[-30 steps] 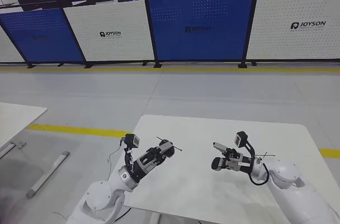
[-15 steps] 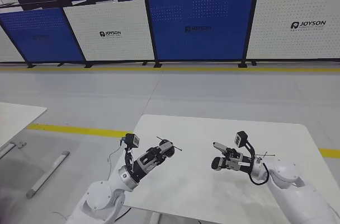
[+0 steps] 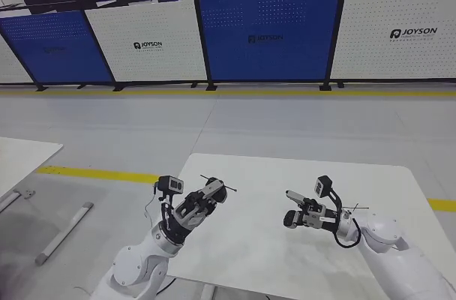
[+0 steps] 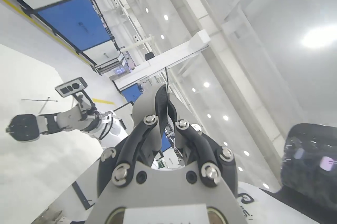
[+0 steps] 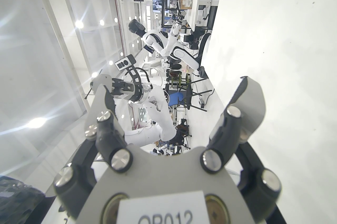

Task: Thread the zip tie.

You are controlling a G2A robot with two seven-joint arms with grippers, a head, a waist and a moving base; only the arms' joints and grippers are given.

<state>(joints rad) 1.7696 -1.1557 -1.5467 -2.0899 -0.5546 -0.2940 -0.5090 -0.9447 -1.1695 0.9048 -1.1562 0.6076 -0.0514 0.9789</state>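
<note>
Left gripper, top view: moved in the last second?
Yes. The left gripper, shut on the zip tie, has shifted slightly toward the far edge of the table and toward its left side.

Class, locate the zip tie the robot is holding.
The zip tie is pinched in the shut left gripper, above the table near its left edge in the top view, apart from the open right gripper.

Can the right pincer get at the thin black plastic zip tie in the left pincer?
Probably yes: the right pincer is open and faces the thin black plastic zip tie in the left pincer; nothing stands between.
</note>
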